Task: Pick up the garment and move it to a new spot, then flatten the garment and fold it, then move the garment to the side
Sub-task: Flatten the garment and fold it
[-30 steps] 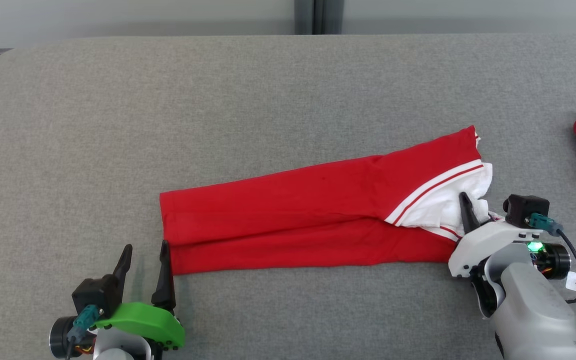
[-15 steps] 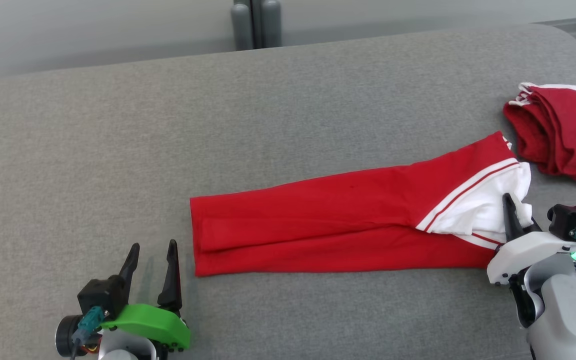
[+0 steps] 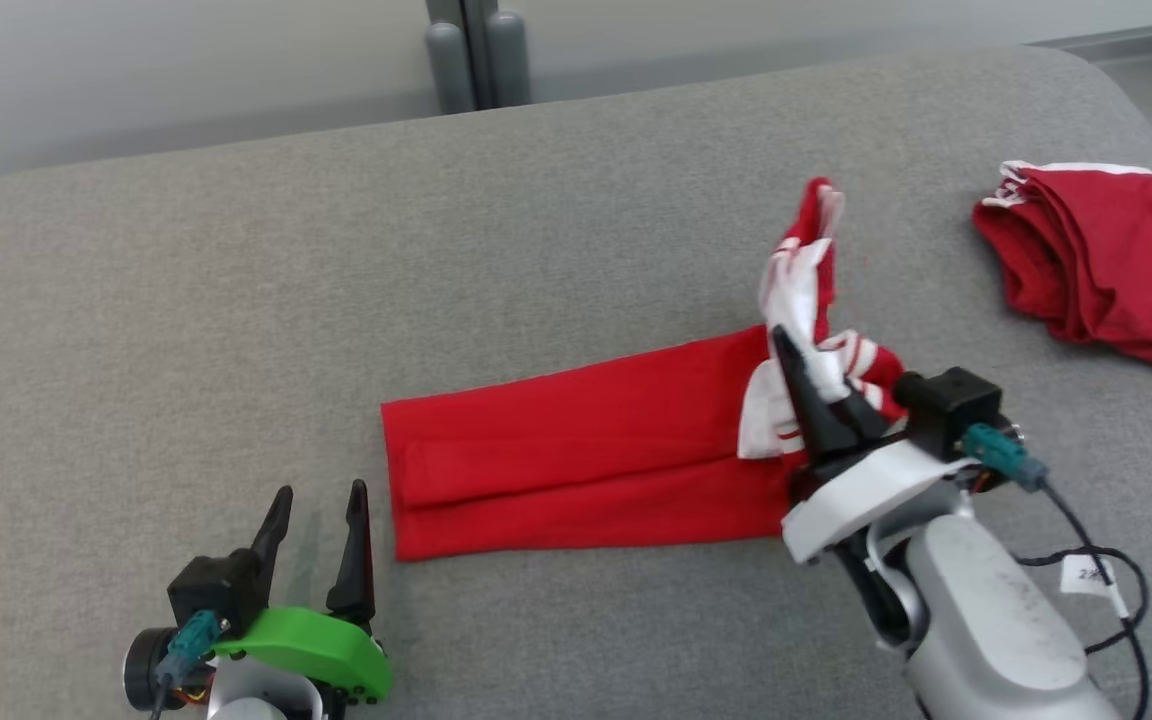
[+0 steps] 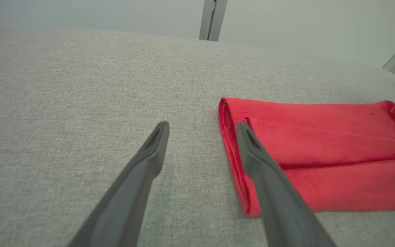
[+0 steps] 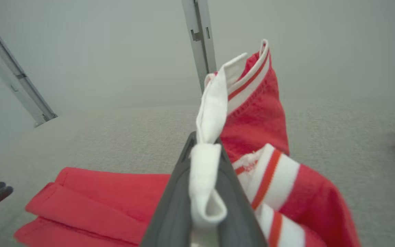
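We see the garment (image 3: 586, 450), red with a white striped band, lying folded into a long narrow strip on the grey padded surface (image 3: 236, 300), about the middle of it and towards the near side. Its long axis runs left to right, and the right end angles slightly to the far side. The left end is a neat folded edge that lies flat. The right end, which carries the white band, is held up off the surface and points upward.

Our right gripper (image 3: 781, 340) has its fingers closed tight on that white band. In the right wrist view the band is pinched between the two fingers and loops out over them, with red cloth hanging on the right.

Our left gripper (image 3: 321, 490) sits at the near left with its fingers spread apart and nothing between them. Its right finger is just beside the garment's near left corner; we cannot tell if it touches.

A second red garment (image 3: 1096, 250) lies folded at the far right, well apart from the first.
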You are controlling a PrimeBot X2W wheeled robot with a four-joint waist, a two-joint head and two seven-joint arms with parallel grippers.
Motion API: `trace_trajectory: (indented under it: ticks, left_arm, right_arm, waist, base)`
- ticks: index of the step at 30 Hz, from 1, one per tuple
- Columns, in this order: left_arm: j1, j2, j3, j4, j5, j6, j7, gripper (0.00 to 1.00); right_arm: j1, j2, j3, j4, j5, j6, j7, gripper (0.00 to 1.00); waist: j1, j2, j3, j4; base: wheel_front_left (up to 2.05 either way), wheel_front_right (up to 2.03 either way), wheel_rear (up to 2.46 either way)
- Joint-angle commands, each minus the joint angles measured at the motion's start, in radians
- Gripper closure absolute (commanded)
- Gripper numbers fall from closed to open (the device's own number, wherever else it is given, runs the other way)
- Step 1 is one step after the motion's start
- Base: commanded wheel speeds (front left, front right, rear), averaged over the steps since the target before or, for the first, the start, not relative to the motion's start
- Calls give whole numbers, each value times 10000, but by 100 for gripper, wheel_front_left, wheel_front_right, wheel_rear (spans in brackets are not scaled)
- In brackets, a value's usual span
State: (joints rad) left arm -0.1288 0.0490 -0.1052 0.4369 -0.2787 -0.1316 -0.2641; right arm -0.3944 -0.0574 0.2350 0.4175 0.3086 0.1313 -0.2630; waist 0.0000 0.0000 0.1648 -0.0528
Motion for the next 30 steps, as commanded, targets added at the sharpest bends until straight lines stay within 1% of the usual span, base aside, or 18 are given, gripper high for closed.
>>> trace_trajectory:
  ticks: [1, 2, 6, 10, 13, 15, 16, 19, 21, 25, 30]
  left_arm:
    - [-50, 42, -49, 65, -63, 23, 4, 0]
    - [-49, 40, -78, 83, -87, 23, 4, 0]
    - [-22, 39, -213, 152, -200, 23, 4, 0]
    - [18, 37, -372, 233, -295, 23, 4, 0]
    - [54, 37, -394, 286, -345, 23, 6, 0]
    - [97, 36, -410, 320, -366, 23, 4, 0]
    - [127, 37, -394, 315, -364, 23, 6, 0]
    - [196, 35, -324, 298, -359, 47, 6, 0]
    - [182, 34, -247, 273, -295, 78, 4, 0]
    - [214, 35, -54, 178, -93, 107, 4, 0]
    - [349, 37, 148, 7, 243, 130, 5, 0]
  right_arm:
    - [21, 10, 502, -84, 258, -14, -19, 100]
    - [-47, 22, 1005, -42, 482, -14, -17, 100]
    - [-373, 31, 2310, 166, 1338, -14, -19, 100]
    - [-714, 41, 3235, 420, 2120, -14, -19, 100]
    - [-960, 41, 3719, 685, 2523, -14, -19, 100]
    - [-1102, 42, 3981, 811, 2749, -12, -19, 56]
    - [-1160, 39, 4088, 852, 2867, -14, -19, 0]
    - [-1281, 32, 3990, 892, 2820, -14, -19, 0]
    - [-1180, 28, 3622, 966, 2624, -14, -18, 0]
    - [-757, 29, 2363, 1193, 1730, -14, -18, 0]
    - [58, 46, 476, 1234, 292, -14, -18, 0]
  waist:
    - [0, 0, -32, 587]
    - [0, 0, -37, 780]
    - [0, 0, -69, 1550]
    - [0, 0, -79, 2269]
    - [0, 0, -78, 2655]
    - [0, 0, -102, 2817]
    - [0, 0, -115, 2858]
    - [0, 0, -162, 2838]
    - [0, 0, -219, 2693]
    - [0, 0, -396, 2281]
    - [0, 0, -651, 1707]
  base:
    - [0, 0, 0]
    - [0, 0, 0]
    - [0, 0, 0]
    - [0, 0, 0]
    - [0, 0, 0]
    - [0, 0, 0]
    - [0, 0, 0]
    - [0, 0, 0]
    - [0, 0, 0]
    - [0, 0, 0]
    - [0, 0, 0]
